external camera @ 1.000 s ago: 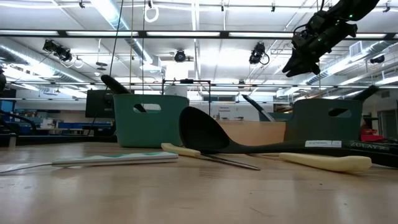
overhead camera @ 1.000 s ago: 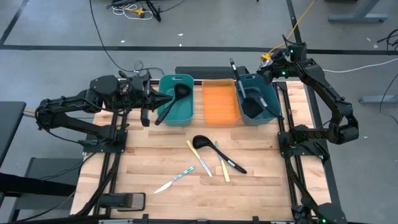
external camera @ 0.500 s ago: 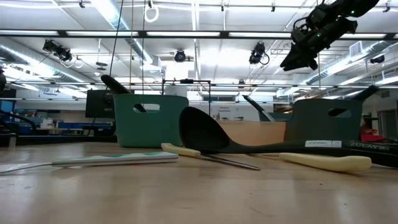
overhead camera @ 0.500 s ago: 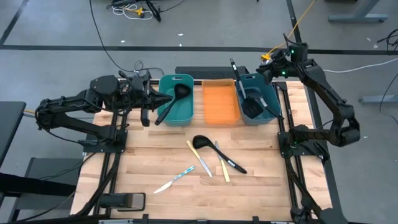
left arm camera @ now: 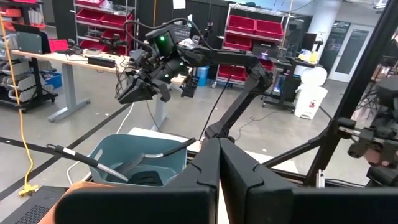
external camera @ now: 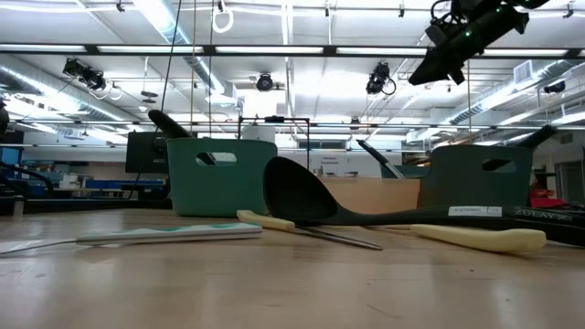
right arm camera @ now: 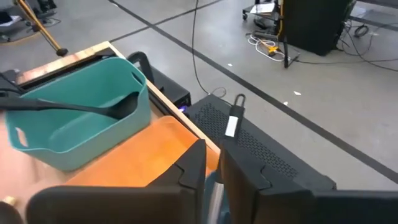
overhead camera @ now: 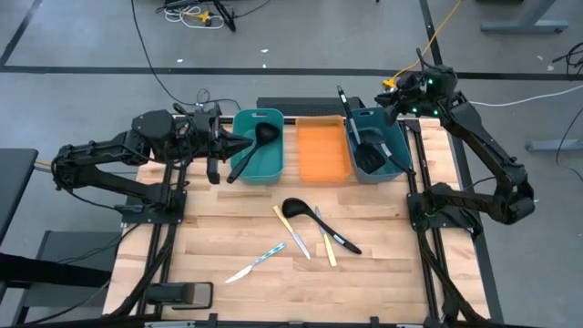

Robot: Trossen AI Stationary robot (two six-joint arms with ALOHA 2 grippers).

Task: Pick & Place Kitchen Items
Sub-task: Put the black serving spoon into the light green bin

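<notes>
Above the teal plastic right bin (overhead camera: 376, 146), my right gripper (overhead camera: 390, 98) looks nearly closed and empty (next, the light, stiff black ladle (overhead camera: 305, 213) mid-handle).

Both arms are matt black, built of boxy tapered links joined by rounded joint housings, each mounted on a black frame of slim rails. The left arm (overhead camera: 118, 159) carries thin black cables looped near its wrist. The right arm (overhead camera: 483, 150) shows small green indicator lights glowing at its wrist, with bundled dark cables beside them. The fingers (left arm camera: 242, 177) of each gripper are flat, angular black plastic blades with bevelled edges.
</notes>
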